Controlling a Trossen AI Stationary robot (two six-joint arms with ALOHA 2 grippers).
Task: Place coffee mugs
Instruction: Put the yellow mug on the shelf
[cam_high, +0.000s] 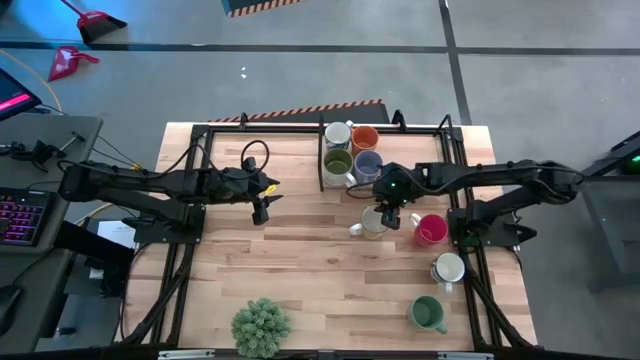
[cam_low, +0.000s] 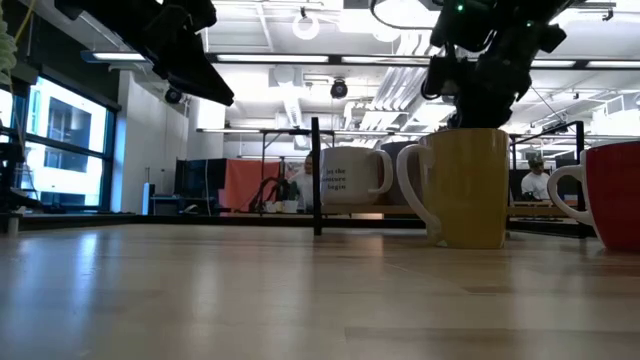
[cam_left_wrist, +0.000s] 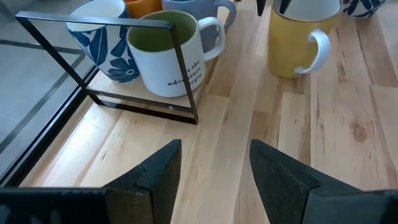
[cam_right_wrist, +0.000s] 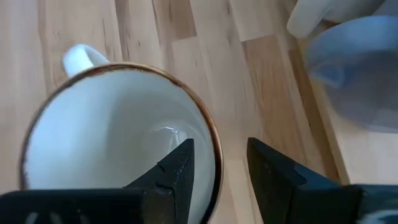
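Right gripper (cam_high: 388, 216) right of frame centre, fingers straddling the rim of the yellow mug (cam_high: 371, 224), one inside and one outside, not visibly clamped. Four mugs (cam_high: 350, 152) clustered in the black frame (cam_high: 322, 160) at upper centre; magenta mug (cam_high: 431, 230), white mug (cam_high: 448, 268) and green mug (cam_high: 427, 314) trailing toward lower right. Left gripper (cam_high: 262, 205) left of centre, fingers partly open, holding nothing.

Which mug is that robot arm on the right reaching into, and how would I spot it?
Start at the cluster of four mugs at the table's far edge. Just nearer sits the yellow mug, under the right end effector, one finger over its rim. Mustard outside, white inside; the magenta mug stands beside it.
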